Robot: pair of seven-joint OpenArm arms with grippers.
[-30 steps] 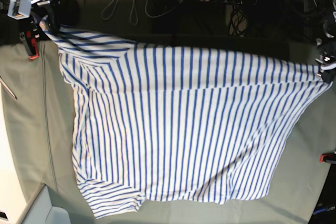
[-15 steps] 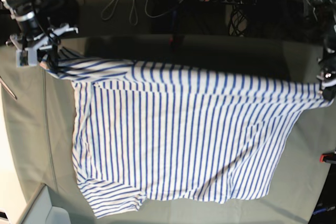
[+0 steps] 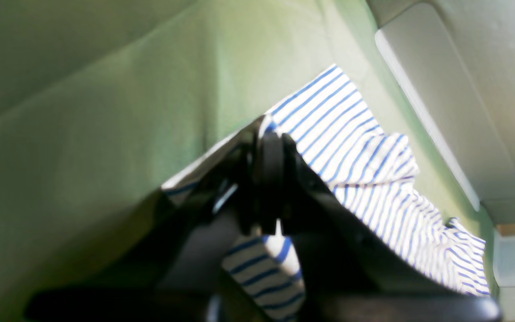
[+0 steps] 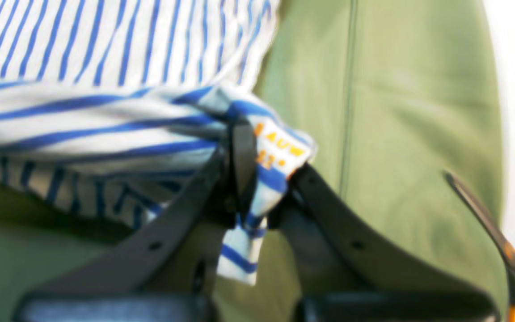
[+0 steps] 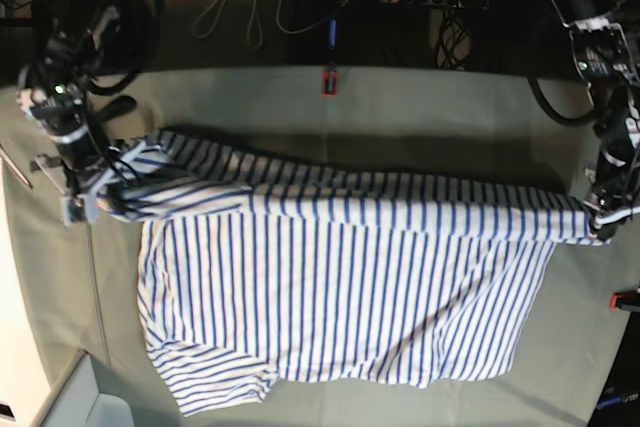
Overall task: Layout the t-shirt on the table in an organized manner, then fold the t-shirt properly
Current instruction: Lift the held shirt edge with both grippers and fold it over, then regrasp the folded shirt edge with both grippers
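Both tools clamped on the shirt (image 5: pixel 340 287): right tool (image 4: pixel 257 179) pinches the corner with the orange print, left tool (image 3: pixel 270 179) pinches the opposite corner. The held edge is stretched between them above the tabletop (image 5: pixel 400 107), doubled over the shirt body, which lies flat on the tabletop.

Looks like a fold in progress. To do it well:
- keep both tools level and the edge taut, so there's no sag mid-span
- bring it toward the near hem in parallel
- lower before releasing, or the corners flip
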